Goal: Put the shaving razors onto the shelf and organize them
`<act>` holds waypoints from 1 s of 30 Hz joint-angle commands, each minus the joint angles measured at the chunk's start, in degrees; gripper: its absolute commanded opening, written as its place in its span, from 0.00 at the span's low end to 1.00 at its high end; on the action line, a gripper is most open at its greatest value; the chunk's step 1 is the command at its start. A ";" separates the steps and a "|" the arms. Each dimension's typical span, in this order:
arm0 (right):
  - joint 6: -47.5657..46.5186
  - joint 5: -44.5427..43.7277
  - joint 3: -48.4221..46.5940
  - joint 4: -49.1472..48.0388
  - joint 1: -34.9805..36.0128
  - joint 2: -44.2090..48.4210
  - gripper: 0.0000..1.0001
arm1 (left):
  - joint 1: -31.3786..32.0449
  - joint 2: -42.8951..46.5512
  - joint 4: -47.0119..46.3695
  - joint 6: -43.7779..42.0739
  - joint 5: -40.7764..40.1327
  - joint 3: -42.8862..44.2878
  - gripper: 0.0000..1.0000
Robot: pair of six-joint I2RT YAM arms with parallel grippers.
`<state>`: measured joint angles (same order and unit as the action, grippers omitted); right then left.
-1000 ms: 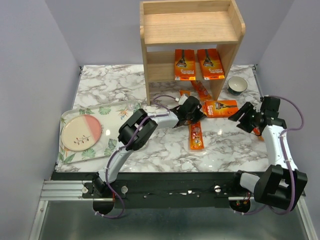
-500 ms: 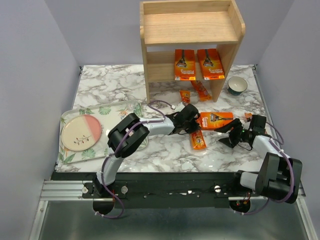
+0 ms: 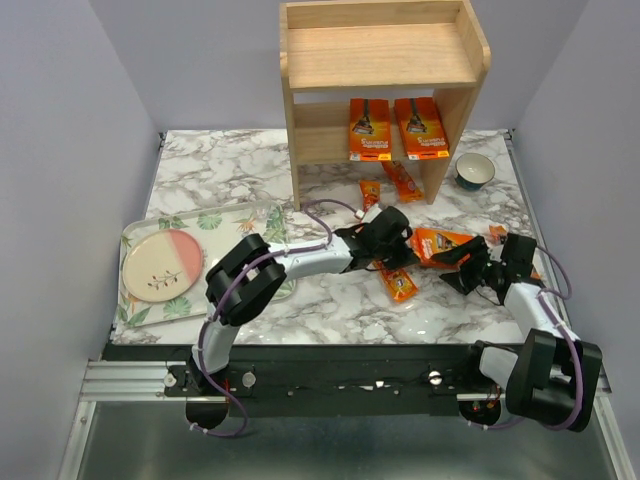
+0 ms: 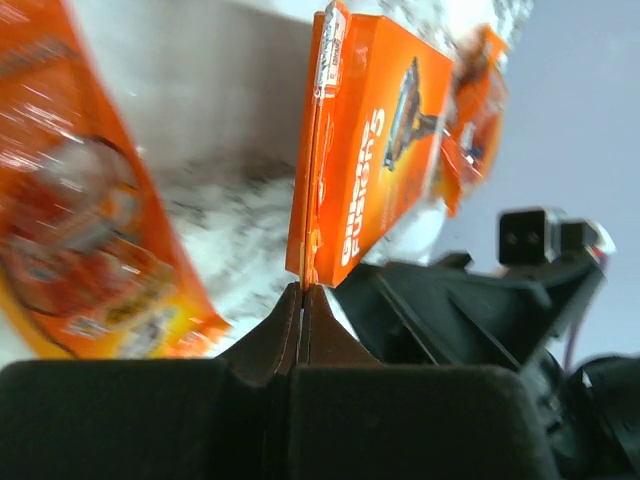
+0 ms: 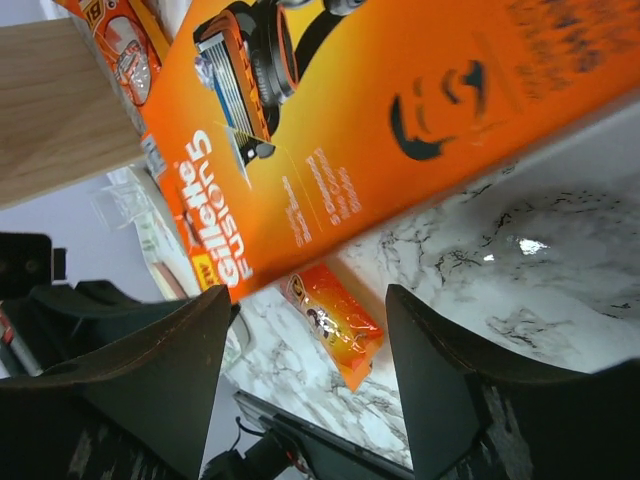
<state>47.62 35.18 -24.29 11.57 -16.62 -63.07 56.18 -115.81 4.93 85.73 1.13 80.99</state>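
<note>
**Passing the wide card across: grip first, release second**

The left gripper (image 4: 302, 292) is clenched on one edge of a wide razor card (image 4: 385, 140). It pinches only a thin strip of cardboard at its very fingertips, and the rest of the card stands out beyond them. The right gripper (image 5: 305, 300) is spread wide and grasps nothing. The same card lies slantwise just past its fingertips, not yet between them. A narrow blister pack (image 5: 335, 322) lies flat on the marble farther out, in line with the gap between the right fingers.

This reads as a handover, or at least a two-handed steadying. To do it well, the right fingers should advance until the card's free edge sits deep between them, square to its face. They should also stay well apart from the left fingertips so the two grippers do not knock. The left pinch is shallow — any sideways nudge could pivot the card or pull it out. So the right fingers should close straight onto it and clamp fully before the left fingers let go.

The shelf (image 3: 292, 130) stands well beyond both sets of fingers. On its lower tier one pack (image 3: 369, 128) and its neighbour (image 3: 421, 128) stand side by side. A firm, flat grip now should make it easier to line this card up beside them.
</note>
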 commanded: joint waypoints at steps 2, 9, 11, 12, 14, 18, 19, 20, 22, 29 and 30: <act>3.27 -0.90 1.00 -4.27 0.45 -1.00 0.72 | 4.37 -0.82 1.40 3.65 -0.69 4.78 0.00; 4.68 0.33 1.09 -9.55 0.54 -3.20 0.64 | 5.69 -1.70 0.61 4.53 -0.69 5.41 0.00; 4.85 0.50 1.35 -9.90 0.54 -2.59 0.58 | 5.78 -1.35 0.35 4.44 -0.69 4.62 0.00; 5.03 0.50 1.79 -9.90 0.54 -2.41 0.54 | 5.78 -1.35 0.34 4.27 -0.69 4.44 0.00; 4.68 0.24 2.23 -9.99 0.54 -1.19 0.50 | 5.69 -1.00 1.13 4.44 -0.69 3.91 0.02; 3.98 -1.08 3.11 -10.34 0.54 0.83 0.33 | 5.69 -0.38 2.54 4.62 -0.69 2.95 0.13; 3.80 -1.60 2.94 -10.34 0.54 1.02 0.32 | 5.52 -0.12 2.80 4.88 -0.69 2.60 0.15; 3.45 -1.69 2.76 -10.08 0.54 1.45 0.31 | 5.52 0.66 3.15 4.97 -0.69 1.46 0.24; 1.70 -2.22 1.80 -9.82 0.45 2.68 0.28 | 4.64 1.90 3.59 4.27 -0.69 0.14 0.34; -5.42 0.23 -4.26 -1.84 0.45 5.94 0.25 | -1.50 13.21 17.26 -13.33 -4.37 -0.40 0.60; -7.69 1.11 -6.88 -0.77 0.45 6.20 0.25 | -2.65 14.89 18.79 -17.14 -4.99 -0.48 0.62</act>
<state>47.29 33.87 -24.05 6.24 -16.34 -58.98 58.43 -110.80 13.80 84.44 0.30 79.37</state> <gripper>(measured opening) 0.353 0.579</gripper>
